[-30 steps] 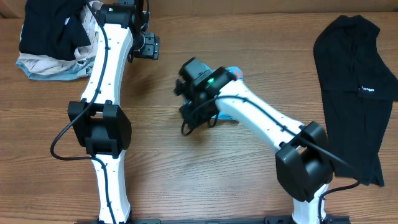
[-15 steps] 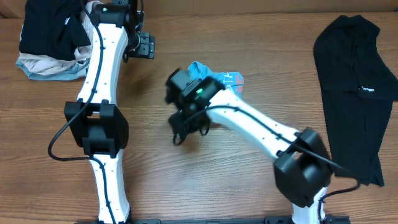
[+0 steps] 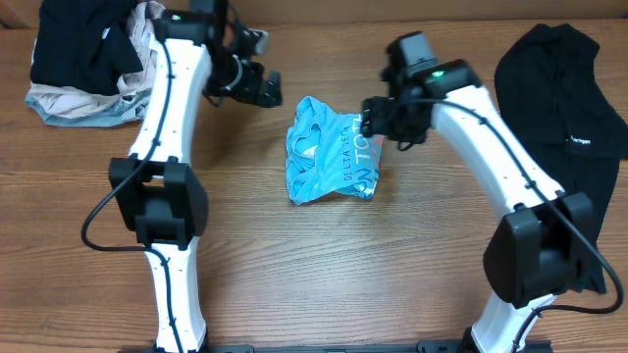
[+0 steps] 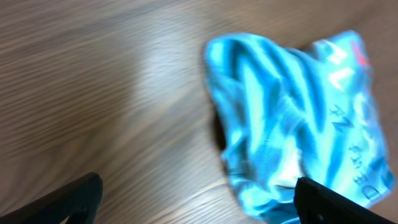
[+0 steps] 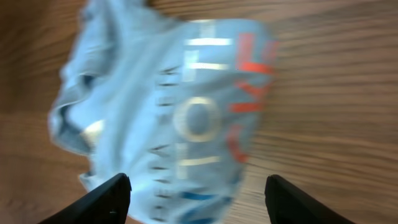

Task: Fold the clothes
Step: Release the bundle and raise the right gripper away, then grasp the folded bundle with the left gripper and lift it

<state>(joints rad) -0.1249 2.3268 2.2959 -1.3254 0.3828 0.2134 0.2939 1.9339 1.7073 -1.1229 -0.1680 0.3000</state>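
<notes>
The clothes, a light blue T-shirt [image 3: 332,149] with white and red lettering, lie crumpled in a heap mid-table. My left gripper [image 3: 263,90] hovers just up and left of the heap, open. In the left wrist view the T-shirt [image 4: 298,118] lies at the right, its lower edge beside my right-hand fingertip [image 4: 336,202], and bare wood shows between the spread tips of the left gripper [image 4: 199,205]. My right gripper [image 3: 377,123] is at the heap's upper right edge, open. In the right wrist view the lettered T-shirt [image 5: 174,112] fills the space ahead of the right gripper [image 5: 202,202]; nothing is pinched.
A large plain black garment [image 3: 559,147] is spread along the right side of the table. A bundle of black and beige garments [image 3: 83,69] sits in the far left corner. The wooden table [image 3: 324,284] shows bare wood in front of the heap.
My right arm swung from over the shirt's left side to its right edge and opened, leaving the shirt uncovered. My left gripper moved right toward the shirt and opened wider.
</notes>
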